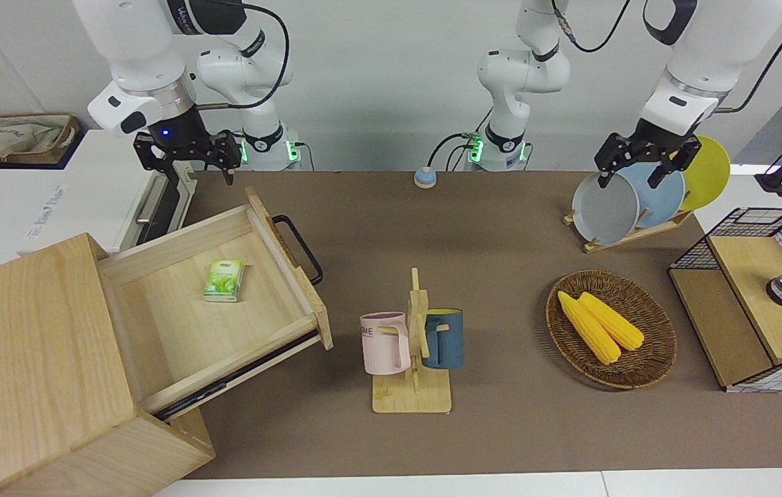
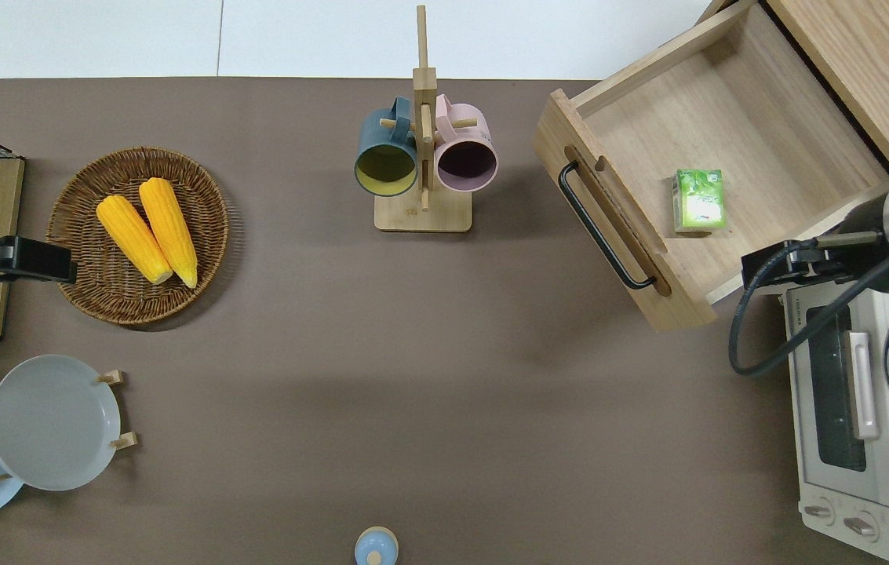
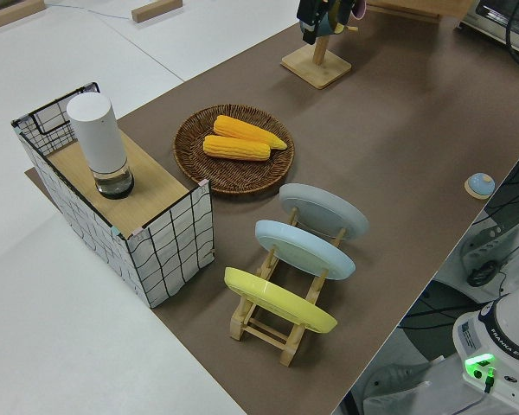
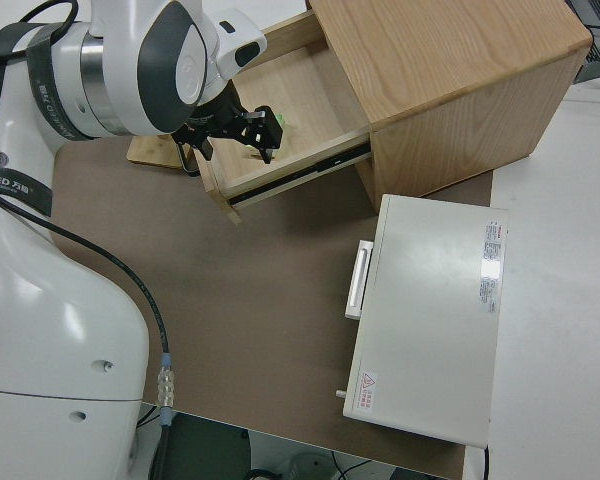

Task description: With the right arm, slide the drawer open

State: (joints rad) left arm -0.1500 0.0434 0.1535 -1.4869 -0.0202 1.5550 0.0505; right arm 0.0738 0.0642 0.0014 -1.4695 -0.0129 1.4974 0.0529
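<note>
Drawer (image 1: 218, 304) sits at the right arm's end of the surface (image 1: 487, 228), at the edge farthest from the robots, top part of the wooden box (image 1: 38, 386). It is pulled well out; inside lies a small green packet (image 1: 224, 280). The black bar handle (image 1: 299, 248) runs along the drawer front, slantwise to the surface edges, facing the middle of the surface.

Right pincer (image 1: 187, 153) hangs in the air, clear of the handle, fingers apart and holding nothing. In the overhead view it is over the drawer's robot-side wall, where that meets the toaster oven (image 2: 856, 416). From it the handle lies toward the middle of the surface. Judgement: the slide looks done or nearly so; any further pull would run square to the bar's long axis, away from the box. The right arm is much the nearer one.

Mug stand (image 1: 413, 345) mid-surface, basket of corn (image 1: 610, 328) toward the left arm's end.

Left pincer (image 1: 644, 157): parked, fingers apart, empty.
</note>
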